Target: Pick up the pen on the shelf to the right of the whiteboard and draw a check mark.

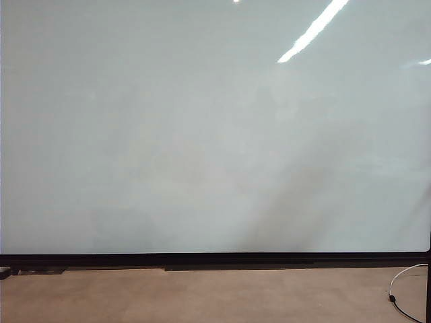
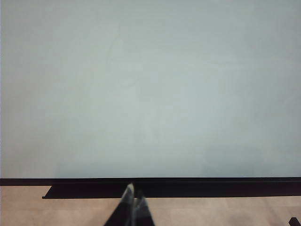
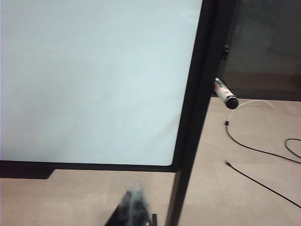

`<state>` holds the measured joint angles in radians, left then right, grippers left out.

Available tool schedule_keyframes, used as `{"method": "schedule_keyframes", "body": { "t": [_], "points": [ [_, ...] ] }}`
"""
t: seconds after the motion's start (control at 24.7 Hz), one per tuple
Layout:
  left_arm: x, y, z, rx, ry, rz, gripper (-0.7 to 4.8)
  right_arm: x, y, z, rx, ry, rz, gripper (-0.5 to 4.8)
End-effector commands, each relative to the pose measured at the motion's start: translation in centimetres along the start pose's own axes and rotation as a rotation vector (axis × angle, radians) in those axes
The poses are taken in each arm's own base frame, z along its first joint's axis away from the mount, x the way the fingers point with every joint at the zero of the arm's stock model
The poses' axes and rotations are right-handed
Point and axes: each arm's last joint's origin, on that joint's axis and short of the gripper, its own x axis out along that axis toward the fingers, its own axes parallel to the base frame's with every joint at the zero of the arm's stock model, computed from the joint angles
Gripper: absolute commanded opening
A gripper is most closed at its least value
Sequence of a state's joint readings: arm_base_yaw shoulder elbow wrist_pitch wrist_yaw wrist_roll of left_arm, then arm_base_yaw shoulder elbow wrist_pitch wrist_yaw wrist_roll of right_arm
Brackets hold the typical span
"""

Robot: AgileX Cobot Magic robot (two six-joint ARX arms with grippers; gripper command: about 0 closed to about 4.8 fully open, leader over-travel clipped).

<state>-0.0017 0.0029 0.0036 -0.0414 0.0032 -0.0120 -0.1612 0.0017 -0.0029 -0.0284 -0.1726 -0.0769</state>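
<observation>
Now | left tool (image 2: pixel 134 197) closed, empty, before whiteboard (image 2: pixel 150 89) | right tool (image 3: pixel 134 195) closed, empty | pen (image 3: pixel 225 93) beside frame

We saw the whiteboard (image 1: pixel 202 134) as smooth and glossy, throwing back bright streaks of ceiling light, its black frame (image 3: pixel 190 117) looking matt. Below the whiteboard the floor (image 1: pixel 202 296) looked a dull, faintly mottled tan. The pen (image 3: pixel 225 93), just beside the frame, had a shiny plastic-looking white barrel and black end. The left gripper (image 2: pixel 133 202) and right gripper (image 3: pixel 134 202), both closed, looked dark and blurred.
</observation>
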Motion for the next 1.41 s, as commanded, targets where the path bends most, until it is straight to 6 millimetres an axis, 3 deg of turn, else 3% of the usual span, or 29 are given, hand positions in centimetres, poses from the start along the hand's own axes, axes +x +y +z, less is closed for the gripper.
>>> {"method": "schedule_keyframes", "body": {
  "t": [0.04,0.44,0.73,1.01,1.09,1.21,1.41],
  "points": [
    [0.0,0.0,0.2,0.004,-0.015,0.000,-0.04,0.0,-0.1,0.3,-0.004,-0.023,-0.022,0.14],
    [0.0,0.0,0.2,0.004,-0.015,-0.001,-0.04,-0.1,-0.1,1.4,-0.019,-0.129,-0.030,0.13],
    [0.0,0.0,0.2,0.004,-0.015,-0.001,-0.04,-0.1,-0.1,1.3,0.005,-0.120,-0.030,0.13],
    [0.0,0.0,0.2,0.004,-0.016,-0.001,-0.04,0.0,-0.4,2.5,0.001,-0.084,-0.060,0.10],
    [0.0,0.0,0.2,0.004,-0.015,-0.001,-0.05,0.4,-0.5,2.9,0.003,-0.065,-0.059,0.19],
    [0.0,0.0,0.2,0.004,-0.016,-0.001,-0.04,1.1,-0.7,3.4,0.001,-0.083,-0.061,1.16],
    [0.0,0.0,0.2,0.004,-0.015,-0.001,-0.04,2.4,-1.0,4.2,-0.012,-0.164,-0.061,1.27]
  ]
}}
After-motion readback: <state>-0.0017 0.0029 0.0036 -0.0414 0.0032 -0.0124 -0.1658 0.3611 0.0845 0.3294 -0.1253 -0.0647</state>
